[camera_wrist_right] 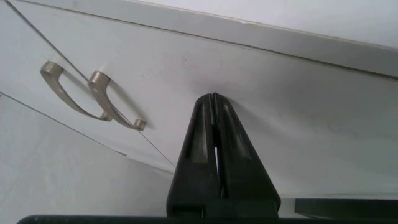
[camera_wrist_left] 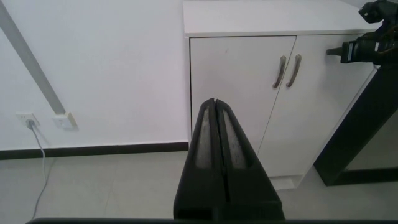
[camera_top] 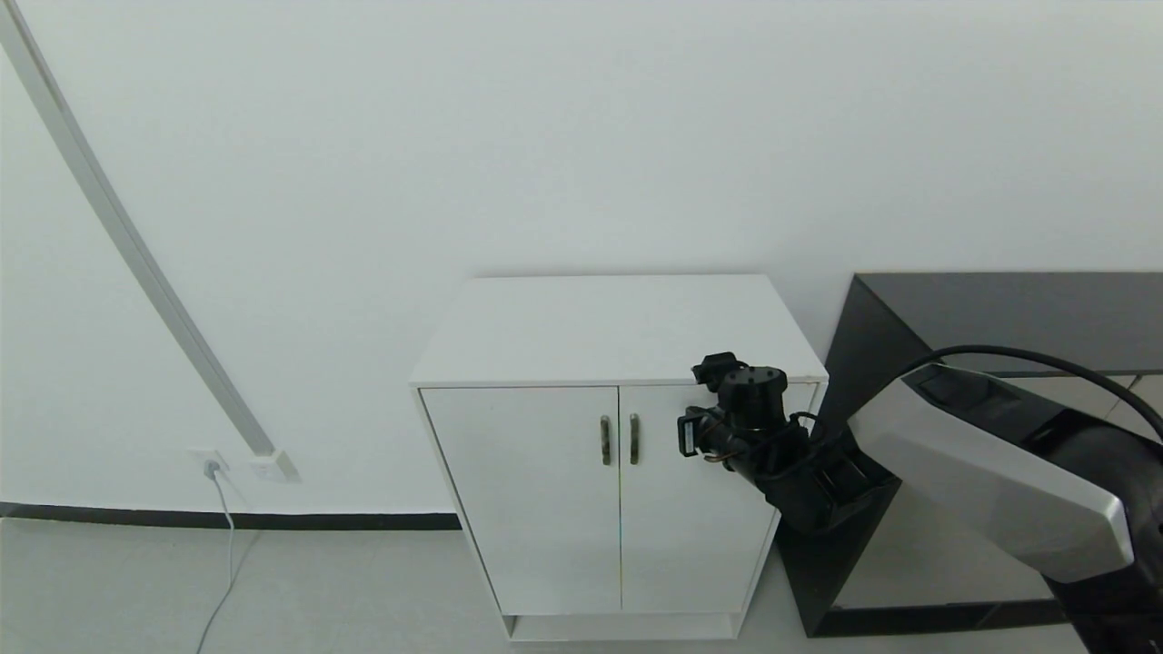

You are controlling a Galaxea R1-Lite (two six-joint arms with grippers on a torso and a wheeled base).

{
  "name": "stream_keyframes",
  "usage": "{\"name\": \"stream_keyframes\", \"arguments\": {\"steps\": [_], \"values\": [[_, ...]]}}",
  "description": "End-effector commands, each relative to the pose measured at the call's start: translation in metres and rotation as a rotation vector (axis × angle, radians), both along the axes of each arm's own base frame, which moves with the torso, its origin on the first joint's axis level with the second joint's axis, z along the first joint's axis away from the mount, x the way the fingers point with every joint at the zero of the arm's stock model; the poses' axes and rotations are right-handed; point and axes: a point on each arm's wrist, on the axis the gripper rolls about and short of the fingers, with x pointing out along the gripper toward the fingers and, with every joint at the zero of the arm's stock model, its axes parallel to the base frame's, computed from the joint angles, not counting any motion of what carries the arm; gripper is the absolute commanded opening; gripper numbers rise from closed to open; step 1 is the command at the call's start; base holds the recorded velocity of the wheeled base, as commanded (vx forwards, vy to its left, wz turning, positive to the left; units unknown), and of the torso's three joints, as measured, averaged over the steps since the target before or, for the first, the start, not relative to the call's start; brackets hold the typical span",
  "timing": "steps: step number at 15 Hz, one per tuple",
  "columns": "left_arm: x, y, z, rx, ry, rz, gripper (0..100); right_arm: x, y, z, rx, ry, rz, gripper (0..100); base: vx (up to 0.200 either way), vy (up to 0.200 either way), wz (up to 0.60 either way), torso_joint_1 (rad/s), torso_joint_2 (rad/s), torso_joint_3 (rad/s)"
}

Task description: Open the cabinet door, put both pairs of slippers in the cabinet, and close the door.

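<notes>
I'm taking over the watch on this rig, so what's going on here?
The robot faces a white two-door cabinet, both doors shut. Its right claw, shut, is close to the front of the right door, beside the curved metal handle but not gripping it; whether it touches the door cannot be told. The left claw, also shut, sits farther from the cabinet, holding nothing. The door-opening step is not yet done.

Matt white cabinet (camera_top: pixel 536 490) with brushed metal handles (camera_top: pixel 605 440)
</notes>
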Motion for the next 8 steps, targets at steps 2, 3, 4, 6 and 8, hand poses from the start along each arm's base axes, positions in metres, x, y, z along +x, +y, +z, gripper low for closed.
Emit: {"name": "stream_keyframes", "arguments": {"steps": [2,3,4,6,8], "values": [[0.0,0.0,0.0,0.0,0.001,0.0,0,-0.013,-0.001,0.008,-0.004,0.007,0.01,0,0.0,0.0,0.0,0.0,0.0,0.0],[0.0,0.0,0.0,0.0,0.001,0.0,0,-0.023,-0.001,0.016,-0.003,0.007,0.023,0,0.0,0.0,0.0,0.0,0.0,0.0],[0.0,0.0,0.0,0.0,0.001,0.0,0,-0.034,0.0,0.022,0.0,0.003,0.037,0,0.0,0.0,0.0,0.0,0.0,0.0],[0.0,0.0,0.0,0.0,0.001,0.0,0,-0.052,-0.002,0.034,0.004,-0.006,0.054,0,0.0,0.0,0.0,0.0,0.0,0.0],[0.0,0.0,0.0,0.0,0.001,0.0,0,-0.07,-0.009,0.049,0.008,-0.015,0.059,0,0.0,0.0,0.0,0.0,0.0,0.0]]}}
